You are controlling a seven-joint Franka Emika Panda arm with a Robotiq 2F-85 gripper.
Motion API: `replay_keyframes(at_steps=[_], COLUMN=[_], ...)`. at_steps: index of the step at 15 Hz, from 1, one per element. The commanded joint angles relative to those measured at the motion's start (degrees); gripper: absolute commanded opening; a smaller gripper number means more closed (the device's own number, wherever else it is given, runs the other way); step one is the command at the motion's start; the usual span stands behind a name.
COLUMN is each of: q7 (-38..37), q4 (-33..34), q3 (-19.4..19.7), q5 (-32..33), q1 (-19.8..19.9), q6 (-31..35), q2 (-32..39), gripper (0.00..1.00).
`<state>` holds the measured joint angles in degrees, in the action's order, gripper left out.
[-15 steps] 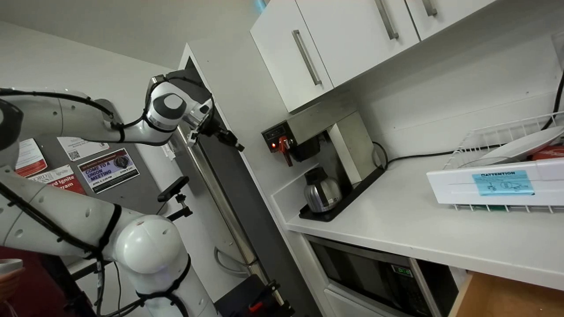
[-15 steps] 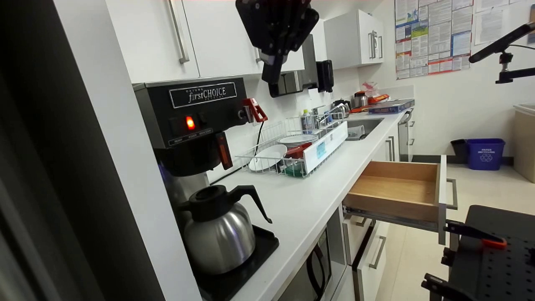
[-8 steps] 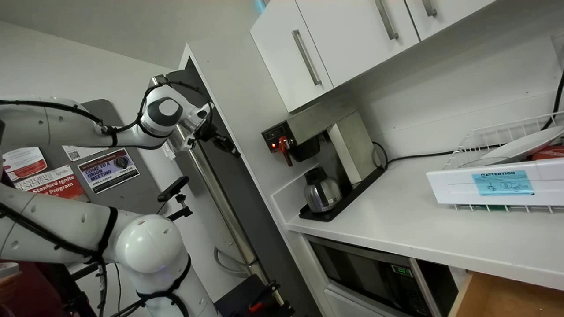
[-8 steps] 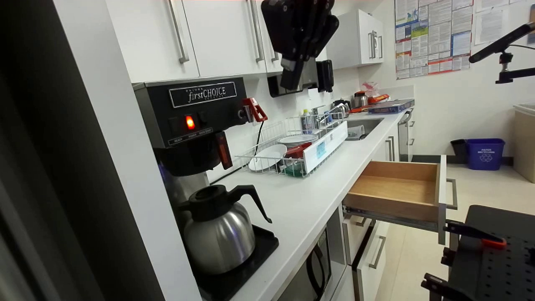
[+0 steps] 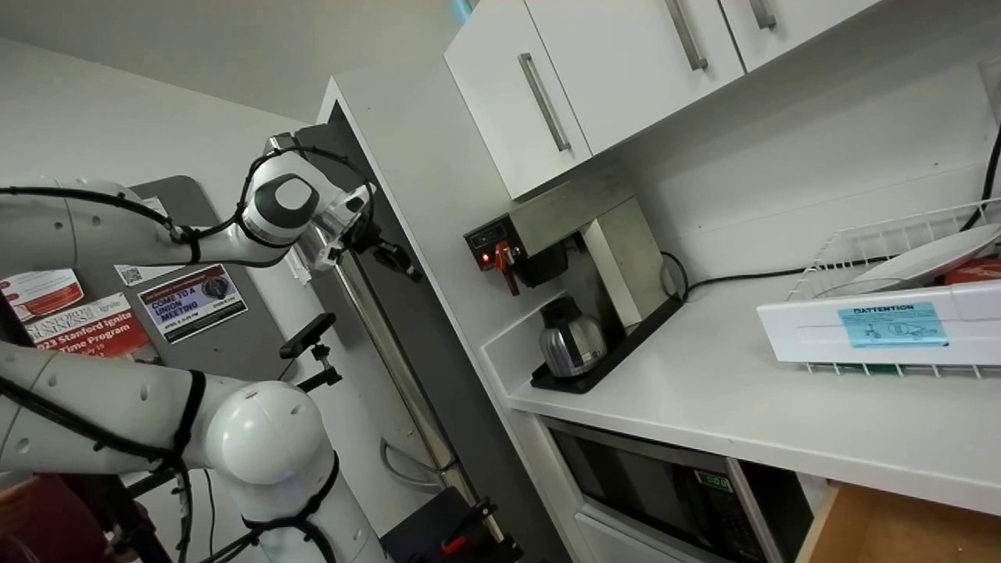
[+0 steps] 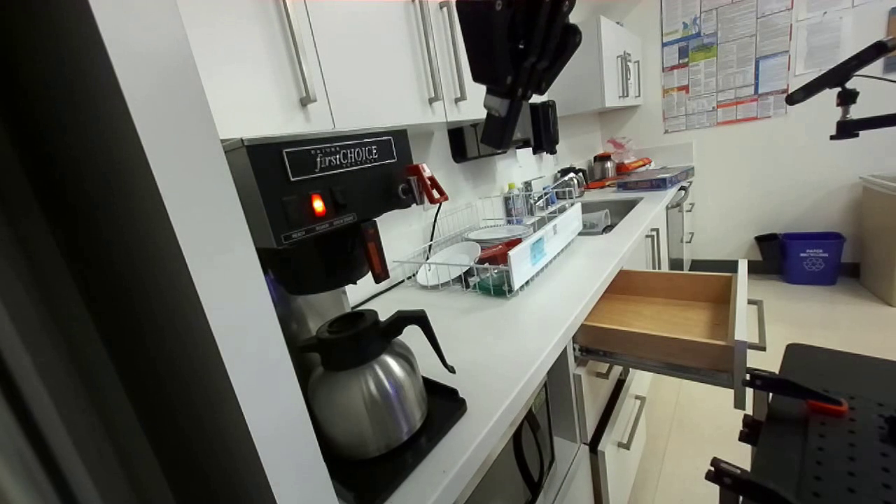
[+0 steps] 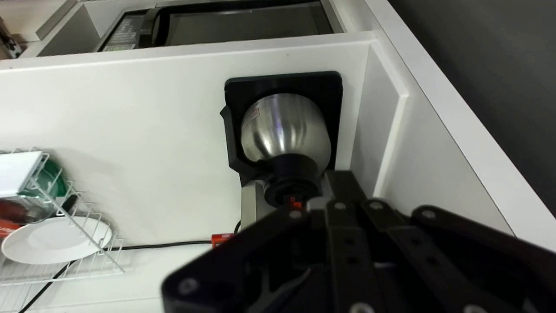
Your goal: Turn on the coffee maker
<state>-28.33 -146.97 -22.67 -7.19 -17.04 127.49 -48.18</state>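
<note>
A: End effector point(image 6: 502, 124) has its fingers point(image 7: 345, 184) together as far as I can see on the feeds, and it's hanging in midair.

B: ok nice. What else have you got on camera?

A: Tall white panel point(image 5: 426, 180) at the end of a long white table point(image 6: 490, 329), with white cabinets point(image 6: 378, 63) up above. Under the table I can see a microwave point(image 5: 641, 485) showing green digits, plus a pulled-out drawer point(image 6: 658, 315), wooden inside.

B: And the coffee maker point(image 6: 371, 185), where's that at?

A: On the table right by that panel, tucked under the cabinets. Black front with "firstCHOICE" on it, grey metal down the side. Both exterior views show me the end effector apart from it. Farther along the table there's a white wire rack point(image 6: 483, 210).

B: How's the carafe point(image 6: 367, 399) sitting?

A: Upright on the machine's black base point(image 6: 442, 407), steel belly, black lid, black handle on the side away from the panel. Wrist view has it too, beyond the fingers. Over in the rack I see a white plate point(image 6: 448, 264), tilted.

B: Anything lit up?

A: Yeah lol. There's a red lever point(image 6: 427, 183) at the corner of the front, and a small light point(image 6: 318, 205) on the black face glowing orange-red, right above what I read as POWER.
</note>
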Motion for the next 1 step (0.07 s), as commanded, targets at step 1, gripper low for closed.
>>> replay_keyframes(at_steps=[1], q7=[2.3], q4=[-1.6], q3=[0.5], q5=[-1.6], q1=[-0.1], q6=[1.0], q2=[-2.3], gripper=[0.00])
